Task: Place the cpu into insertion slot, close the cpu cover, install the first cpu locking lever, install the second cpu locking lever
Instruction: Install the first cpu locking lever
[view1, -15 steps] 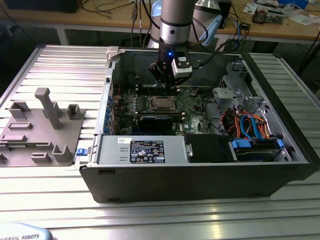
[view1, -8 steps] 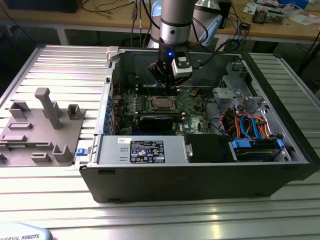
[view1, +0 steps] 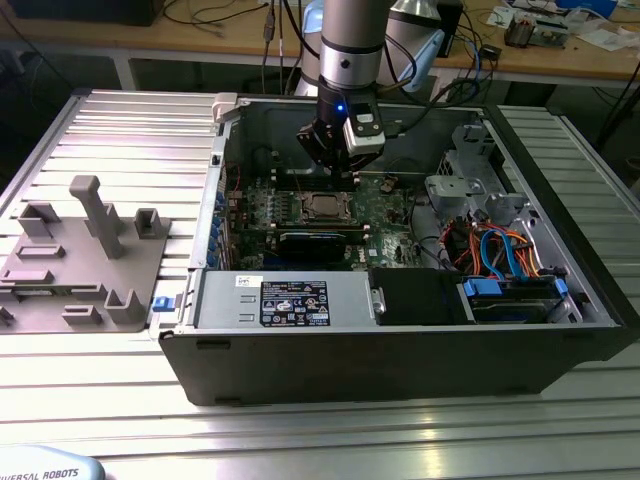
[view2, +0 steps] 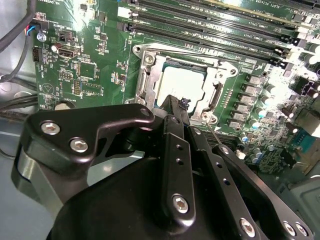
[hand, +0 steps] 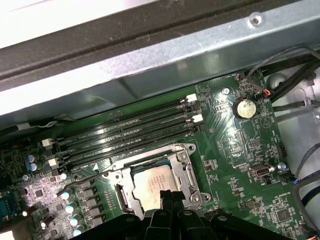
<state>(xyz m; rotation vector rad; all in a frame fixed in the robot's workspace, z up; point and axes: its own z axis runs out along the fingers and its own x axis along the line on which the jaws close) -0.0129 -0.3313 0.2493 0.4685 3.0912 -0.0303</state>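
Standing closed, empty, at twelve o'clock of the cpu cover (view1: 304, 208) (exterior view), the gripper (view1: 342, 170) was judged liable to skid if misaligned.

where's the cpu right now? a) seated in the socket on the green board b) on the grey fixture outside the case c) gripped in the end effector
a: the cpu lies flat inside the cpu cover on the green board, beside the end effector

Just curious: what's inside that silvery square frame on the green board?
The cpu, grey top showing through the cpu cover. The insertion slot beneath it is hidden.
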